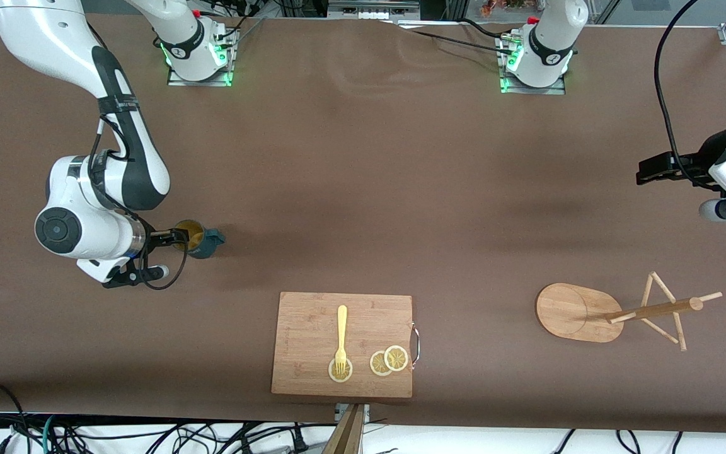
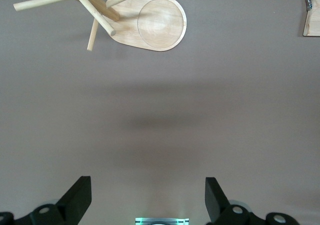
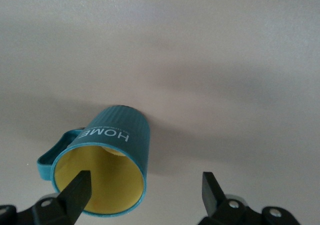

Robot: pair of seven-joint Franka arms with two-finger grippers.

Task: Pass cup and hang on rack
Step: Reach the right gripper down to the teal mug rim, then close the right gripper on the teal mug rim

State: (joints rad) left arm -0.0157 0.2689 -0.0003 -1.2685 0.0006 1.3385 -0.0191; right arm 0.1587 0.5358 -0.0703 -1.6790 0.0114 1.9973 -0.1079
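A robotics lab: two bolted-down arms [image 1: 530, 47], brown-covered table [image 1: 363, 157], loose cables [image 1: 149, 435].

1. The right gripper [image 3: 145, 195] stood with its jaws wide apart; one finger [image 3: 80, 187] was over the cup's [image 1: 198, 238] mouth, the other had bare table beneath it.
2. The handle stuck out on the cup's side away from the gripper.
3. Under the left gripper [image 2: 147, 197], jaws wide, lay only bare table.
4. The rack [image 1: 615, 313] stood upright ahead of it, pegs splayed.
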